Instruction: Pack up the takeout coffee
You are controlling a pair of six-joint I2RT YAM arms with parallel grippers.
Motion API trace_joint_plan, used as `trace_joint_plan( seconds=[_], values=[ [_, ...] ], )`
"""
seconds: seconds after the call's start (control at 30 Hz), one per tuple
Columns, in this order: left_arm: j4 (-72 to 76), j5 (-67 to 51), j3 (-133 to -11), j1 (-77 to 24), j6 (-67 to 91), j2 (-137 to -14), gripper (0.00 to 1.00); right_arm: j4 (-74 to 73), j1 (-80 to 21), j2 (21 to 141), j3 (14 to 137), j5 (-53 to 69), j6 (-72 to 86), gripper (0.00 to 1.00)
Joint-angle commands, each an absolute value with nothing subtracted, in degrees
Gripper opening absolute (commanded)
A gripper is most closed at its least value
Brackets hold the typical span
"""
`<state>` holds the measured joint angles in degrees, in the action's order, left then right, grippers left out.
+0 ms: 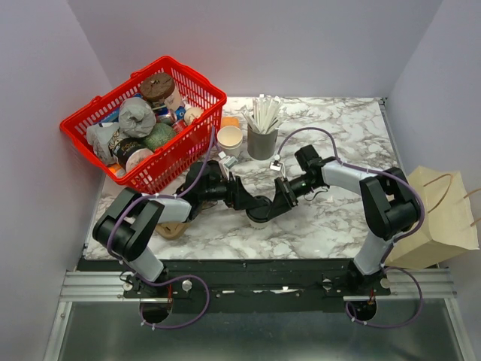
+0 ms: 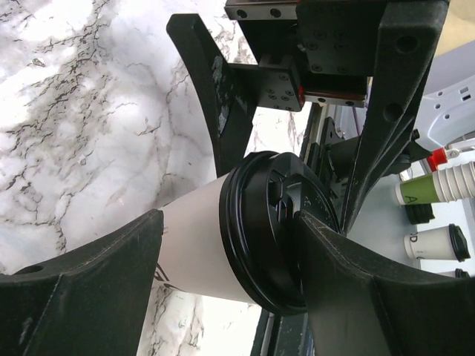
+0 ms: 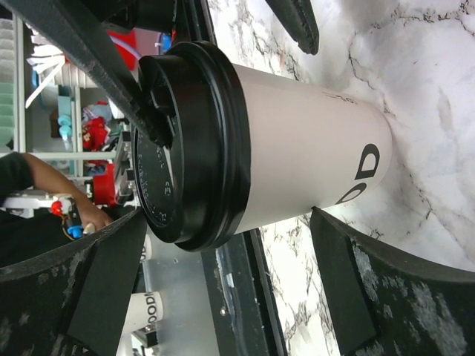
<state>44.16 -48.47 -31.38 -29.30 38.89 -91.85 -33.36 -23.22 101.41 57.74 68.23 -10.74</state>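
- Right wrist view gives you the best look at the takeout coffee (image 3: 304, 141). It is a cream-white paper cup with black letters printed low on its wall. A round black lid (image 3: 193, 141) closes it, and the rim sits evenly all around, so I judge it ready for carrying.
- The cup seems to stand upright on the marble table (image 3: 430, 89), in the middle and close to the front edge. Whether its base really touches the marble, the pictures do not make certain.
- Your right gripper (image 3: 226, 222) is rolled on its side, with its fingers far apart: one at the height of the lid, one low by the wall. The cup is just off the tips, and I see no pad pressing on it.
- Your left gripper (image 2: 230, 219) faces it from the opposite side, also rolled and spread wide. Its upper finger (image 2: 356, 282) lies across the top of the lid, maybe to steady the cup, but if it presses I cannot tell.
- I think the two arms meet here because the cup is between their bases, so one can steady it while the other takes hold.
- The brown paper bag (image 1: 440, 218) stands beyond the right edge of the table, so the right arm looks the natural one to carry.
- The red basket (image 1: 197, 75) and the grey cup of white sticks (image 1: 261, 143) are at the back, well apart from the coffee.
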Motion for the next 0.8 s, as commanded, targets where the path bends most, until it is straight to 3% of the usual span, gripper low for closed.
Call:
trace_joint_plan(
  seconds=[0.0,0.4,0.77],
  values=[
    [45.7,-48.4,-30.7,-29.2,37.4,-93.4,0.78,-29.8,-24.1,103.4,59.6,68.9,-7.9,1.00],
    [46.8,-49.1,-30.3,-28.0,36.2,-95.0,0.79,-29.4,-25.0,102.8,59.4,55.3,-7.2,1.00],
    [61.4,-56.2,-32.0,-26.0,46.0,-100.3,0.79,-29.8,-25.0,103.8,59.8,52.0,-7.2,1.00]
  ],
)
